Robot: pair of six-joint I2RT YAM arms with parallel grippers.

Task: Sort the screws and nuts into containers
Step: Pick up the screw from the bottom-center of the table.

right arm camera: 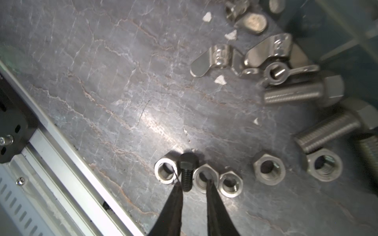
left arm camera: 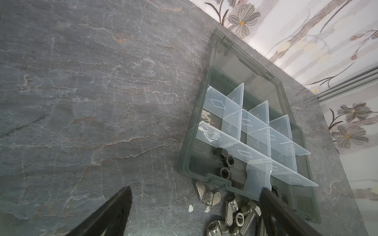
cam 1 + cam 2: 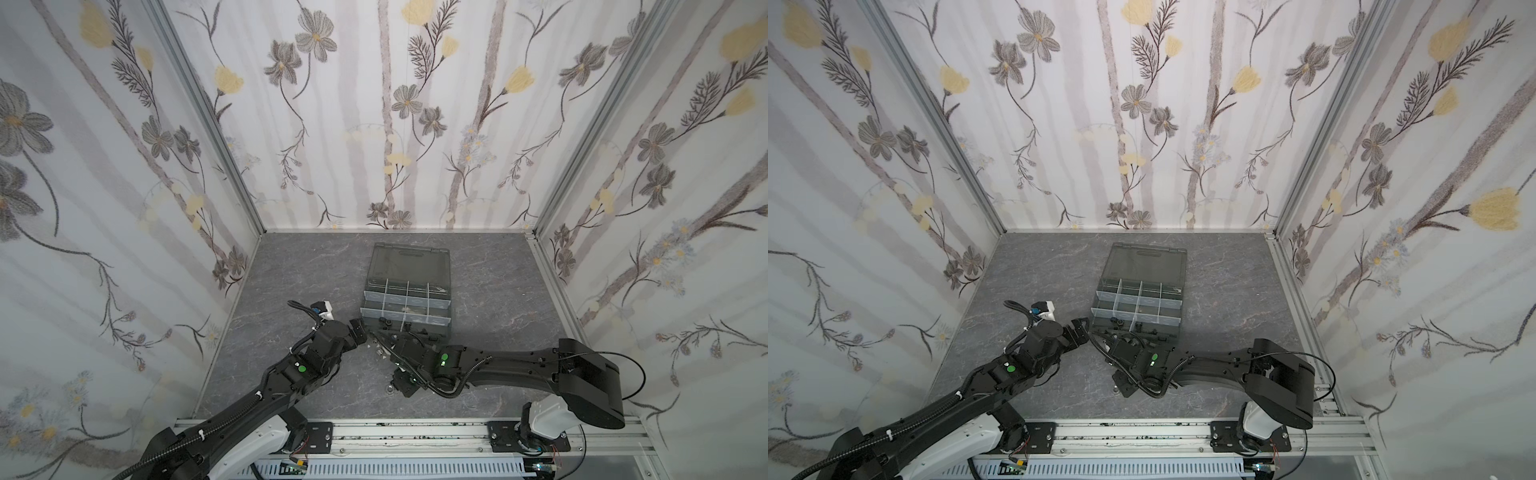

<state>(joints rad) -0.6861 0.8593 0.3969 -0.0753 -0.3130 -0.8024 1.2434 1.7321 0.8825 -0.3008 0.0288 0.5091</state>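
On the counter, the right claw is set narrowly parted astride the shaft of a black screw, which lies flat between silver nuts; a gap is seen beside the shaft. Further out, silver screws and wing nuts are scattered just before the case. The left claw is spread wide to the left of that pile. Black nuts are seen in the case's near corner compartment, and the lid is laid open behind.

Black arms, green dots, white bases, ribbed cables
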